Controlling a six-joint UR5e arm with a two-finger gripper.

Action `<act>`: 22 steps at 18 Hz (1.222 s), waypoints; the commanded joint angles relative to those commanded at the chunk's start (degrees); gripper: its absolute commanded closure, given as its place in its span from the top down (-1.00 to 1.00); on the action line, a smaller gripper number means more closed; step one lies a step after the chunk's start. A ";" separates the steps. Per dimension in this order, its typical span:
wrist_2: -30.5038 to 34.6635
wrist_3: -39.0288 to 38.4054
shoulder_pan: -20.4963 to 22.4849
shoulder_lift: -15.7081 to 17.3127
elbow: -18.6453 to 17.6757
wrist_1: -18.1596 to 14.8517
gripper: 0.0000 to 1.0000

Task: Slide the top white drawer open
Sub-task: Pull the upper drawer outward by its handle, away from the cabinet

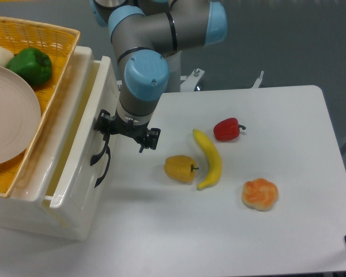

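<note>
- the hand (127, 131) hangs from the arm at the left side of the white worktop (248, 231), right up against the front of the white cabinet (40, 216).
- its black fingers sit at the upper black handle (98, 153); they stand wide open, not clamped on it.
- the top white drawer (83, 144) sits at the top of the cabinet and is pulled partway out toward the right, with a strip of its pale inside showing between its front panel and the cabinet top.
- a second black handle (102, 173) shows just below and nearer, on the lower drawer front.
- a yellow wicker basket (46, 43) rests on the cabinet top at far left, holding a green pepper (30, 64) and a pale plate (8, 115).
- on the worktop right of the hand lie a yellow pepper (180, 168), a banana (209, 158), a red pepper (228, 128) and an orange roll (259, 194), the banana just beside the yellow pepper.
</note>
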 joint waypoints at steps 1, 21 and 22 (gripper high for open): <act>0.00 0.09 0.09 0.00 0.00 0.00 1.00; 1.14 1.67 3.08 -1.05 1.14 0.09 1.00; 1.14 1.67 3.25 -1.14 1.32 0.09 1.00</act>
